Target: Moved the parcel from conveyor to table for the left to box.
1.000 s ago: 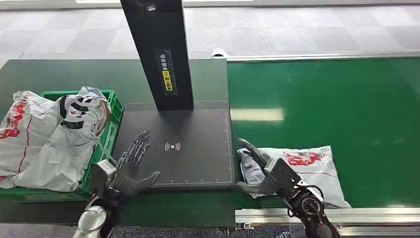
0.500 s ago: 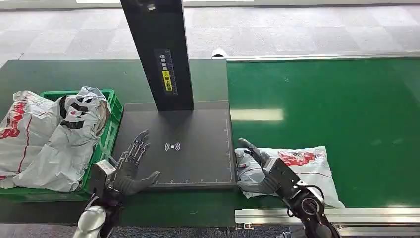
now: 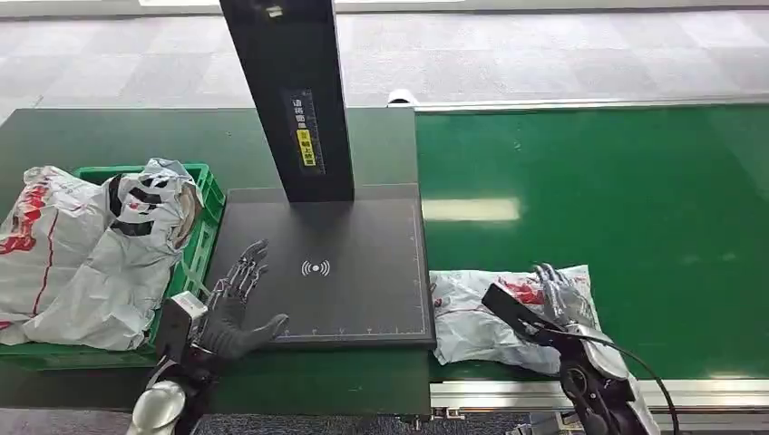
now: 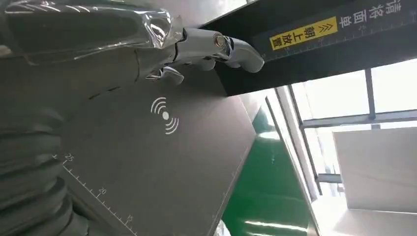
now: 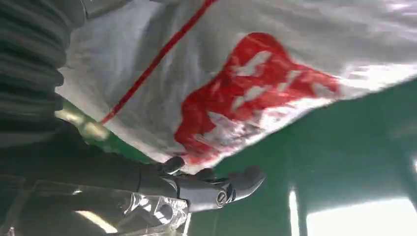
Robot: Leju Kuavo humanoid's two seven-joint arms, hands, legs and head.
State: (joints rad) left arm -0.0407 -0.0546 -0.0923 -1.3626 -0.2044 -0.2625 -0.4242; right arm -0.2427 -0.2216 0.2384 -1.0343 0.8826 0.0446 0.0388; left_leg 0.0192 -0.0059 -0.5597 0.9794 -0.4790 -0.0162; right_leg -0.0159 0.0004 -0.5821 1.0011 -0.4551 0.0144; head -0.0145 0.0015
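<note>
- Since one second ago: right robot hand (image 3: 564, 299) shifted from parcel's left end onto its top right; parcel (image 3: 490, 313) nudged left, touching scanner plate (image 3: 363, 263).
- Parcel: crinkled grey-white plastic mailer, red print, flat on glossy green conveyor (image 3: 617, 190).
- Right robot hand: fingers spread, resting on parcel.
- Left robot hand (image 3: 234, 304): fingers spread, over matte plate, holding nothing.

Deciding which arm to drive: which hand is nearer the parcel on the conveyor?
Right. The right hand rests on the parcel; the left hand lies apart over the black scanner pad.
</note>
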